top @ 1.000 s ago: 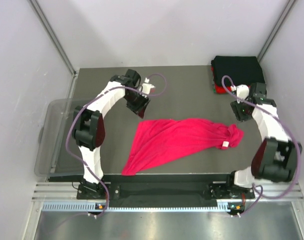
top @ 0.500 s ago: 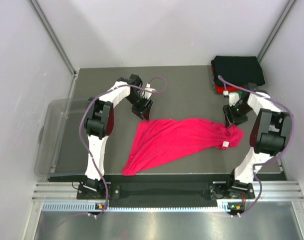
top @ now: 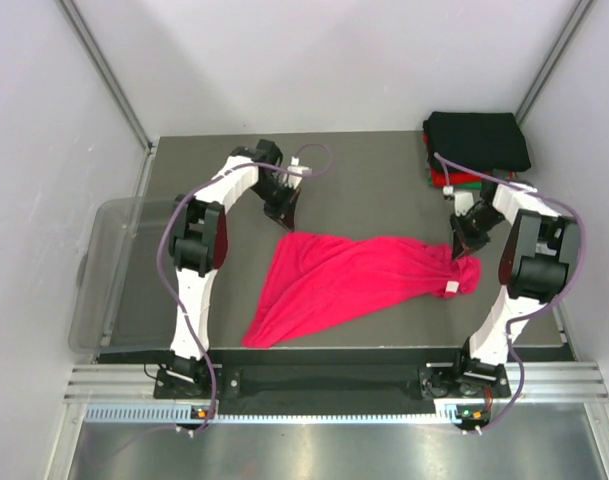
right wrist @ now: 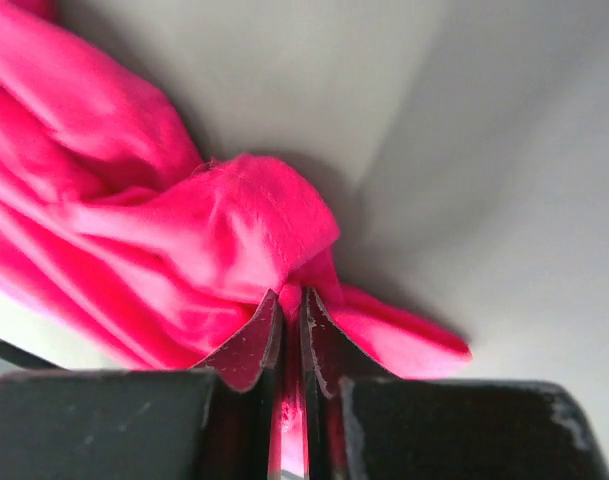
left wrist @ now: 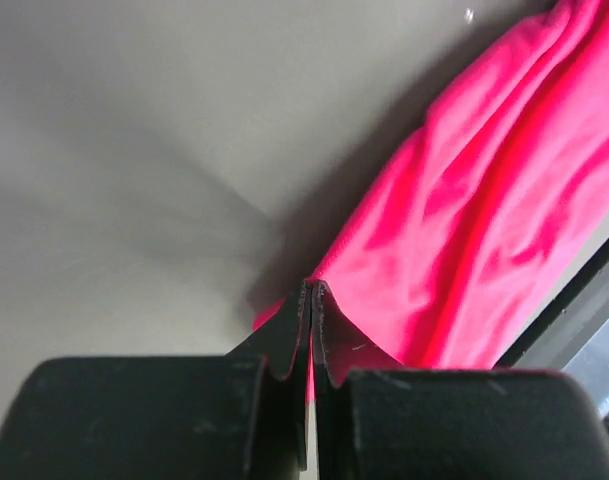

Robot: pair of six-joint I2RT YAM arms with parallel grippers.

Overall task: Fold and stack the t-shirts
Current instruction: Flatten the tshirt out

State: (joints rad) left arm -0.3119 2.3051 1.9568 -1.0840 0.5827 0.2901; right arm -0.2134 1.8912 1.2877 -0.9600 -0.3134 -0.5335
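The magenta-pink t-shirt lies crumpled across the middle of the table, its small white label near the right end. My left gripper is at its far left corner; the left wrist view shows that gripper shut on the edge of the pink cloth. At the bunched right end, my right gripper is also closed. The right wrist view has a fold of the shirt pinched between the shut jaws of that gripper. Folded t-shirts are stacked at the back right, black on top, red and green edges beneath.
A clear plastic bin stands on the table's left end. White walls close in the table on three sides. The folded stack sits just behind the right arm.
Both grippers came down onto the pink t-shirt and shut on it, the left on the far left corner, the right on the bunched end. That left corner has shifted slightly toward the back.
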